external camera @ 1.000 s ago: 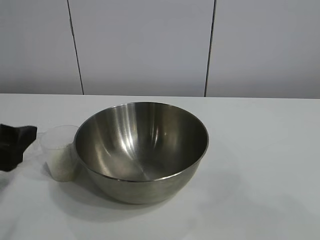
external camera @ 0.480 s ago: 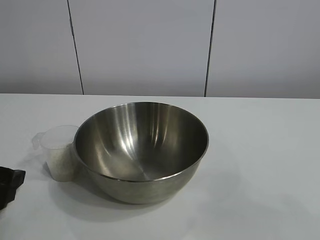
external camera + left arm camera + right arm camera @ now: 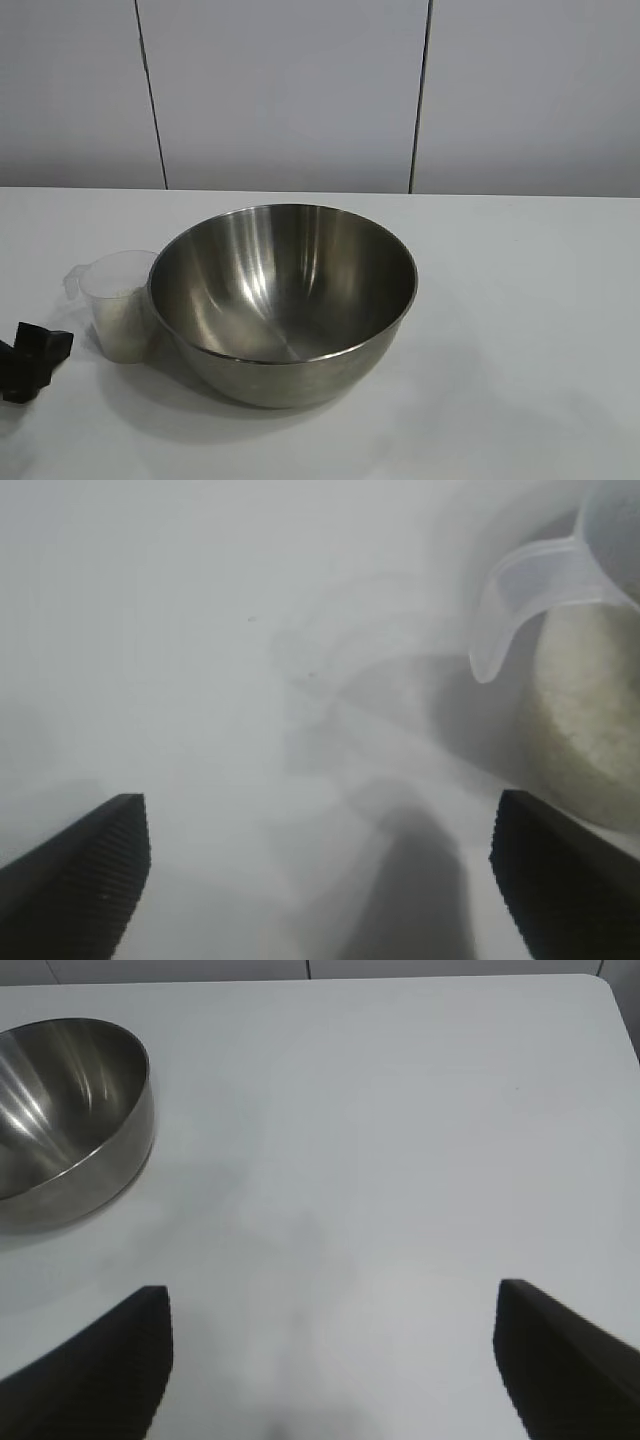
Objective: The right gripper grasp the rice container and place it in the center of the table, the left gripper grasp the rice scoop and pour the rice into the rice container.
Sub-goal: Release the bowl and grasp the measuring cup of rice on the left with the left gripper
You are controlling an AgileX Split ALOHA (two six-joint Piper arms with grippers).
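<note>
Rice container: a large shiny steel bowl (image 3: 283, 300), upright, mid-worktop, nothing visible inside.
Rice scoop: a clear plastic cup (image 3: 118, 313) touching the bowl's left side, tab handle pointing left.
Rice: white grains (image 3: 121, 325) filling the cup's lower part.
Left gripper: a black tip (image 3: 35, 360) at the left edge, near the cup but apart from it.
Worktop: plain white (image 3: 520, 330).
</note>
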